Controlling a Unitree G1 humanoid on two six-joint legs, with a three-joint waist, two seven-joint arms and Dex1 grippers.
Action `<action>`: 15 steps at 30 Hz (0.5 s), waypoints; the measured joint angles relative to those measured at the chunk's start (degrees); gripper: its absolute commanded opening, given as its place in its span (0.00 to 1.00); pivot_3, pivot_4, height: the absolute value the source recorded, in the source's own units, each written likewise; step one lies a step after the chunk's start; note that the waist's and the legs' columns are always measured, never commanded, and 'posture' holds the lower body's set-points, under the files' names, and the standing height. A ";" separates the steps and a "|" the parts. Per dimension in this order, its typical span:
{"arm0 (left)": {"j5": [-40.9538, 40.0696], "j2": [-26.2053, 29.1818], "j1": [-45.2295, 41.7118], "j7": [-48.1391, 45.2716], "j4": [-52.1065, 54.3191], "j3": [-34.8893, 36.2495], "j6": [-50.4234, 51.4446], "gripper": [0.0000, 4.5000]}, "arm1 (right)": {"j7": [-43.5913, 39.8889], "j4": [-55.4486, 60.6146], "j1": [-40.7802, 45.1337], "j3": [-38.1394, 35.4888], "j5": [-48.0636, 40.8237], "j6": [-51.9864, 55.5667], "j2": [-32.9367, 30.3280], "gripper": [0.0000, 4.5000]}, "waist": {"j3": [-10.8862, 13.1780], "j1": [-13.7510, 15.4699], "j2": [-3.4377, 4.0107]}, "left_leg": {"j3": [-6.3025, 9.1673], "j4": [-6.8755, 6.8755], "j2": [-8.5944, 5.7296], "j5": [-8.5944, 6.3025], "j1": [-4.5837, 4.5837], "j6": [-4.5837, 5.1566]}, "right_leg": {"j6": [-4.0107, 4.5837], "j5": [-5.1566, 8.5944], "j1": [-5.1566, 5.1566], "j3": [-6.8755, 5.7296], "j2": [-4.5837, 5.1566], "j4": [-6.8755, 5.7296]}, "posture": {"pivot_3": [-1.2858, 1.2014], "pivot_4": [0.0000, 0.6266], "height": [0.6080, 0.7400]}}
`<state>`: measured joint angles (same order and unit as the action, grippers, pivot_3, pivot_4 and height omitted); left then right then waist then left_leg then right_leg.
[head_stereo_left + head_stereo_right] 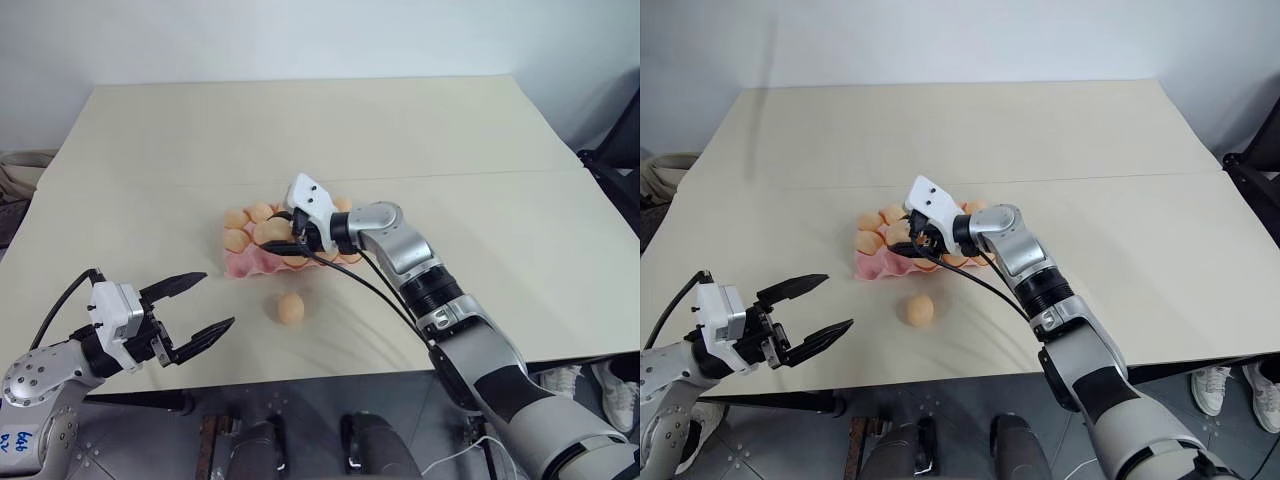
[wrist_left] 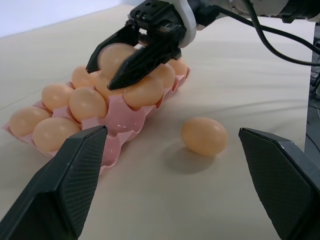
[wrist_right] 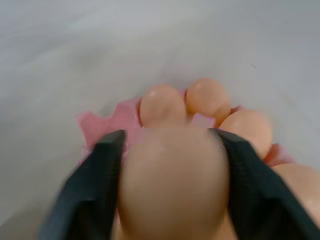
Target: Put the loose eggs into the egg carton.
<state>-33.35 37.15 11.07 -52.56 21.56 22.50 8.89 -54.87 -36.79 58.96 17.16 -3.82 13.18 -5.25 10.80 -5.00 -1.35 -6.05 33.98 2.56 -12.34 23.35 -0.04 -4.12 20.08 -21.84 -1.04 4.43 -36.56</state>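
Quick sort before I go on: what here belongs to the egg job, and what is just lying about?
Job:
- pink moulded egg carton
- pale orange oval egg between the right end effector's fingers
- loose pale orange egg on the table
- eggs in the carton's cups

Lying about:
- beige tabletop
- dark chair

A beige table [image 1: 420, 150] carries the egg carton [image 1: 250, 262] and one loose egg [image 1: 291, 308].

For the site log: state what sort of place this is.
Probably a lab or test room, not a kitchen: a plain beige table against a bare white wall, holding just a pink egg carton and one loose egg.
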 measured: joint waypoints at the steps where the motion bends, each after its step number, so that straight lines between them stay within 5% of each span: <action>1: 0.00 0.00 -0.01 0.12 0.07 -0.01 0.16 1.00 | -0.06 -0.06 -0.23 0.00 0.03 0.02 0.34 0.93 | 0.00 0.00 0.00 | 0.00 0.00 0.00 0.00 0.05 0.00 | 0.00 0.00 -0.06 0.00 0.00 0.00 | 0.52 0.24 1.00; 2: 0.00 0.00 -0.01 0.24 0.08 -0.03 0.35 1.00 | -0.18 0.05 -0.27 0.00 0.01 0.01 0.43 1.00 | 0.00 -0.01 0.00 | -0.01 0.00 0.00 0.00 0.07 0.00 | 0.00 0.00 -0.09 0.01 0.00 -0.02 | 0.52 0.24 1.00; 9: 0.03 0.03 -1.56 0.33 0.06 -1.32 0.96 1.00 | -2.19 8.81 -3.67 -0.28 -1.29 2.83 -1.43 1.00 | 0.00 0.10 0.00 | -0.01 0.00 0.00 0.00 0.21 0.00 | 0.00 0.00 -0.21 -0.01 0.00 -0.04 | 0.52 0.24 1.00; 15: 0.18 0.32 -5.27 -0.60 -0.11 -4.85 1.76 1.00 | -7.26 28.55 -13.32 -5.00 -7.80 4.68 -11.15 1.00 | -0.01 0.83 -0.01 | 0.03 0.00 -0.02 -0.04 0.28 0.06 | -0.01 -0.01 -0.18 -0.09 0.01 0.09 | 0.52 0.24 1.00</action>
<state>-33.17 37.48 5.79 -53.16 21.45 17.65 10.64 -62.12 -8.24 45.64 12.16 -11.63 17.86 -16.40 10.79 -4.17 -1.36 -6.02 33.98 2.54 -12.38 23.63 0.02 -4.14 20.07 -22.02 -1.13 4.44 -36.47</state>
